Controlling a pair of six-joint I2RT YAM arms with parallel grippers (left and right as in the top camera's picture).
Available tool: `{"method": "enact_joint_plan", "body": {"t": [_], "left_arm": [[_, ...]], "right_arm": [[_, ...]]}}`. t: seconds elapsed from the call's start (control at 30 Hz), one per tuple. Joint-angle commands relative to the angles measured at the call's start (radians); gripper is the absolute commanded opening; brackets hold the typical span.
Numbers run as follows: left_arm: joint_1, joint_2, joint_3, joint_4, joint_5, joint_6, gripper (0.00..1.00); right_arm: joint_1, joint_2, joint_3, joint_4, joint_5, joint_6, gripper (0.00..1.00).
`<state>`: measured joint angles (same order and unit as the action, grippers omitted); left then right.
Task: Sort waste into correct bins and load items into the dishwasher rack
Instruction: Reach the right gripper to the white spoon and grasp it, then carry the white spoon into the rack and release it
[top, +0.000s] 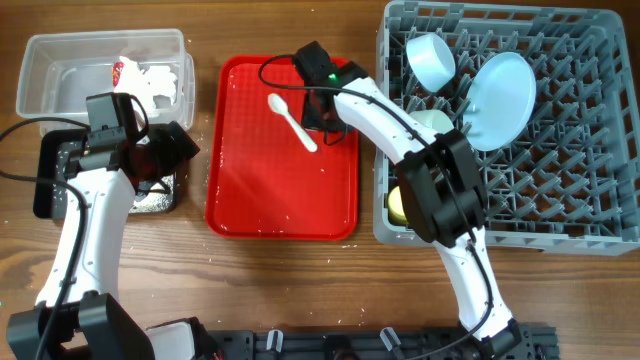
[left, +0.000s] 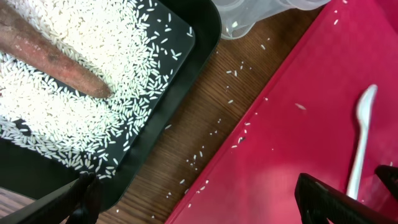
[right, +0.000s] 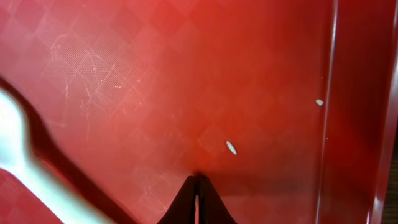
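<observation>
A white spoon (top: 292, 120) lies on the red tray (top: 250, 190). My right gripper (top: 328, 130) is shut beside it, just right of the handle. In the right wrist view its tips (right: 198, 179) rest on the red tray with nothing between them, and the spoon (right: 28, 171) is a blur at the left. My left gripper (left: 202, 205) hangs open over the gap between the black tray (left: 186, 68) and the red tray (left: 298, 155). Loose rice (left: 93, 37) and a brown root piece (left: 50, 59) lie in the black tray. The wrapper (top: 120, 70) and napkins (top: 160, 80) lie in the clear tub (top: 60, 60).
The grey dishwasher rack (top: 560, 180) stands at the right. It holds a pale blue bowl (top: 430, 58), a pale blue plate (top: 500, 100), a mint bowl (top: 432, 122) and a yellow cup (top: 396, 205). Stray rice grains (left: 217, 130) dot the wood and the red tray.
</observation>
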<state>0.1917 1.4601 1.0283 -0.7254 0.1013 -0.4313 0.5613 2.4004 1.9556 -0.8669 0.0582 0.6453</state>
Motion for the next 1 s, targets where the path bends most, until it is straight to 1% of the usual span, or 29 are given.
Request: {"method": "enact_joint_plan", "body": {"t": [0.0, 0.07, 0.13, 0.17, 0.2, 0.23, 0.27, 0.3, 0.33, 0.4, 0.47, 0.53, 0.73, 0.8, 0.93, 0.97], "left_arm": [[-0.005, -0.007, 0.017, 0.002, -0.01, 0.008, 1.0], [-0.005, -0.007, 0.017, 0.002, -0.01, 0.008, 1.0], [-0.005, -0.007, 0.017, 0.002, -0.01, 0.008, 1.0], [-0.005, -0.007, 0.017, 0.002, -0.01, 0.008, 1.0], [-0.005, -0.007, 0.017, 0.002, -0.01, 0.008, 1.0], [-0.005, -0.007, 0.017, 0.002, -0.01, 0.008, 1.0], [-0.005, -0.007, 0.017, 0.002, -0.01, 0.008, 1.0], [-0.005, -0.007, 0.017, 0.002, -0.01, 0.008, 1.0], [-0.005, -0.007, 0.017, 0.002, -0.01, 0.008, 1.0], [-0.005, -0.007, 0.017, 0.002, -0.01, 0.008, 1.0], [-0.005, -0.007, 0.017, 0.002, -0.01, 0.008, 1.0], [-0.005, -0.007, 0.017, 0.002, -0.01, 0.008, 1.0], [-0.005, -0.007, 0.017, 0.002, -0.01, 0.008, 1.0], [-0.005, -0.007, 0.017, 0.002, -0.01, 0.008, 1.0], [-0.005, -0.007, 0.017, 0.002, -0.01, 0.008, 1.0], [-0.005, -0.007, 0.017, 0.002, -0.01, 0.008, 1.0]], "right_arm": [[0.002, 0.053, -0.017, -0.005, -0.042, -0.043, 0.04], [0.002, 0.052, 0.001, -0.003, -0.055, -0.078, 0.07], [0.003, 0.04, 0.031, 0.016, -0.092, -0.172, 0.16], [0.003, 0.028, 0.043, 0.034, -0.103, -0.217, 0.23], [0.003, 0.014, 0.053, 0.062, -0.106, -0.266, 0.33], [0.002, 0.005, 0.061, 0.093, -0.106, -0.307, 0.5], [0.002, 0.002, 0.066, 0.125, -0.107, -0.336, 0.61], [0.003, 0.002, 0.069, 0.158, -0.12, -0.373, 0.69], [0.002, 0.003, 0.068, 0.195, -0.147, -0.412, 0.71], [0.003, 0.015, 0.065, 0.248, -0.196, -0.461, 0.72], [0.002, 0.029, 0.065, 0.282, -0.213, -0.463, 0.72], [0.003, 0.047, 0.065, 0.302, -0.233, -0.473, 0.63], [0.01, 0.08, 0.065, 0.304, -0.304, -0.567, 0.61], [0.012, 0.091, 0.064, 0.289, -0.31, -0.567, 0.59], [0.012, 0.117, 0.062, 0.264, -0.4, -0.574, 0.56], [0.012, 0.117, 0.052, 0.259, -0.421, -0.564, 0.52]]}}
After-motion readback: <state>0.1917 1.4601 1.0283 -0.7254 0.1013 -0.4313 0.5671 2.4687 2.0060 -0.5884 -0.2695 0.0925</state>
